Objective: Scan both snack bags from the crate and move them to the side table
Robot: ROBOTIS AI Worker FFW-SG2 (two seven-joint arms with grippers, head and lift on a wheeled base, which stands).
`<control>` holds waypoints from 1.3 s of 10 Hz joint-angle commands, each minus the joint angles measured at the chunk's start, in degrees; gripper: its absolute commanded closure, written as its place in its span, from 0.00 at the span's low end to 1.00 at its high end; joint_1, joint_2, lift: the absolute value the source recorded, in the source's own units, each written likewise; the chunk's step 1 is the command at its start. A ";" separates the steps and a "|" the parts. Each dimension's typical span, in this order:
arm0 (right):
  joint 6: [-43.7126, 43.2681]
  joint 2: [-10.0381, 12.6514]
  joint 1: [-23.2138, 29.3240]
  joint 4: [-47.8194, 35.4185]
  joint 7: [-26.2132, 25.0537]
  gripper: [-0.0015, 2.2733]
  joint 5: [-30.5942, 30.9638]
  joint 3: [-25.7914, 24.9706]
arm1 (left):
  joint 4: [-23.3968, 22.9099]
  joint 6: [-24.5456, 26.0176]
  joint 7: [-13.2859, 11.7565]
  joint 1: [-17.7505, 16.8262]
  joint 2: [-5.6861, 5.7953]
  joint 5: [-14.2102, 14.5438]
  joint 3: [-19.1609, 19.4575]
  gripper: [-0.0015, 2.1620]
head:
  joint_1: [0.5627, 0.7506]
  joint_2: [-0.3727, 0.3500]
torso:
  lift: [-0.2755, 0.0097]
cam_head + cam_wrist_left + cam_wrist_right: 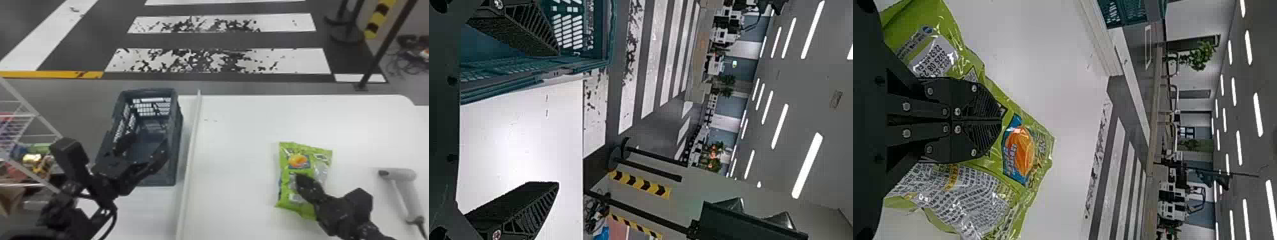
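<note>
While left gripper has jaws spread at the crate, right gripper clenches a snack bag.

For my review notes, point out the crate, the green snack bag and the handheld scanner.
Crate (148,92), head view: on its far rim.
Green snack bag (298,161), head view: on its orange printed picture.
Handheld scanner (400,174), head view: on its barrel.

White table with dark crate, long white strip, green snack bag and grey handheld scanner.
</note>
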 commanded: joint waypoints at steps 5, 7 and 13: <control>-5.38 -1.68 0.49 5.75 8.80 0.99 0.73 -5.22 | 0.66 0.00 0.00 -0.35 0.00 -0.04 -0.76 0.03 | 0.70 0.60 | 0.86; -6.96 -2.12 2.07 4.52 10.55 0.99 -0.06 -5.39 | 1.10 0.00 0.09 -0.79 0.00 -0.22 -1.29 0.03 | 0.70 0.57 | 0.86; 0.95 -1.77 3.92 -7.35 10.38 0.99 -1.37 -6.53 | 0.75 0.00 0.00 -0.35 0.09 -0.31 -1.03 0.03 | 0.70 0.59 | 0.86</control>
